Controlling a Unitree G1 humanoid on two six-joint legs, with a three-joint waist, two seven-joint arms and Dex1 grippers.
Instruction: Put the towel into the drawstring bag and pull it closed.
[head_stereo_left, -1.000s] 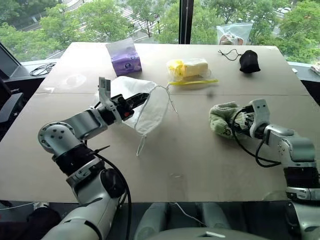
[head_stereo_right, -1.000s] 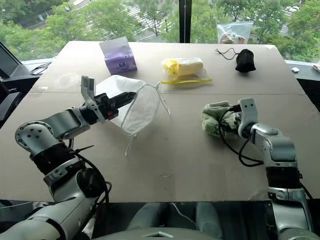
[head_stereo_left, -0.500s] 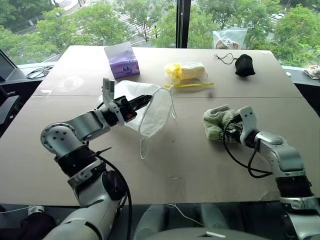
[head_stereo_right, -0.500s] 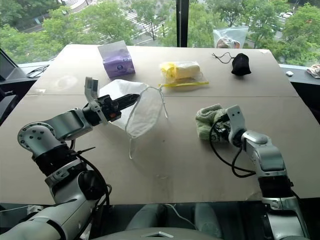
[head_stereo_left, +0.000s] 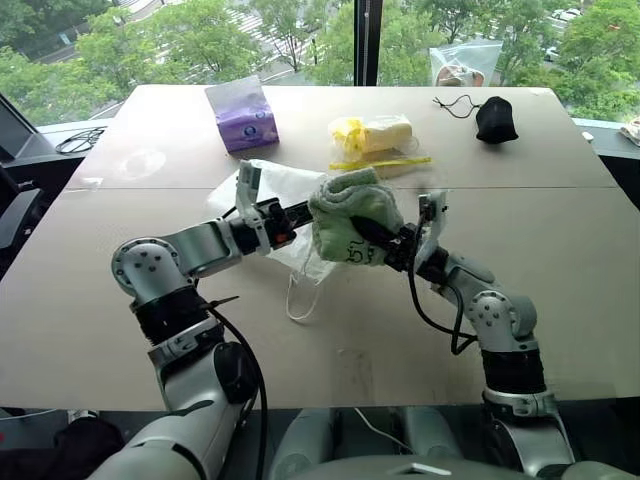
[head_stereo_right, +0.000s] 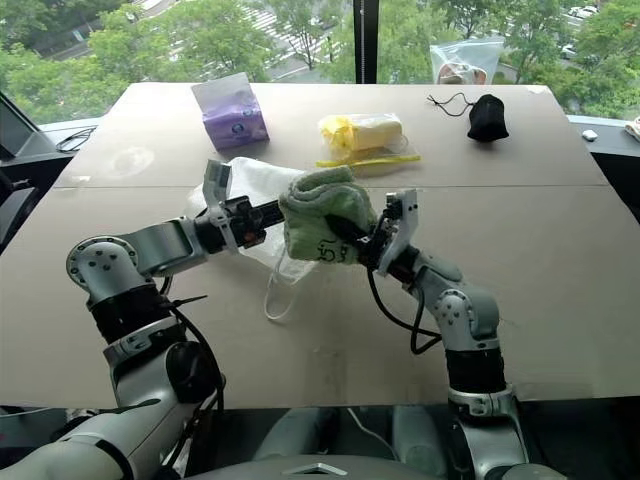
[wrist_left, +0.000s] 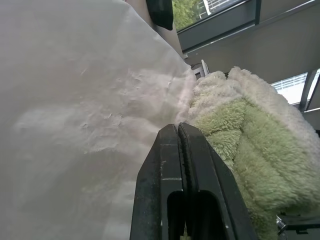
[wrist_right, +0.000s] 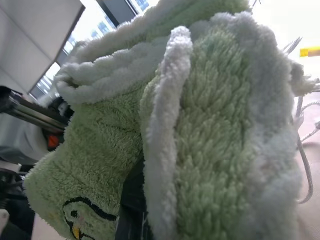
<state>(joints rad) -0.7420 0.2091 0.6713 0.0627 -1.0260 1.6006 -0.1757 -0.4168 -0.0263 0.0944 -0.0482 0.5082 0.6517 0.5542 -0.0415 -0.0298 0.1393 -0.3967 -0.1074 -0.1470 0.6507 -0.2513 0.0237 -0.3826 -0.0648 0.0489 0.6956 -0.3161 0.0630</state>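
Purple packet (head_stereo_left: 246, 113), yellow item (head_stereo_left: 378, 136), black pouch (head_stereo_left: 496, 119) lie behind towel (head_stereo_left: 352, 222).

Silver-grey jointed arms, black cables, black-fingered left gripper (wrist_left: 180, 165).

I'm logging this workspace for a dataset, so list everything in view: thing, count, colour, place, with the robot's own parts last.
towel: 1, light green, held above the table's middle, at the bag's mouth
drawstring bag: 1, white, held up left of the towel, cords hanging
table: 1, tan
purple packet: 1, far left of the table
yellow item in clear plastic: 1, far middle
black pouch: 1, far right, with a cord
clear plastic bag: 1, past the table's far edge
left hand: 1, black fingers, shut on the bag
right hand: 1, black fingers, gripping the towel
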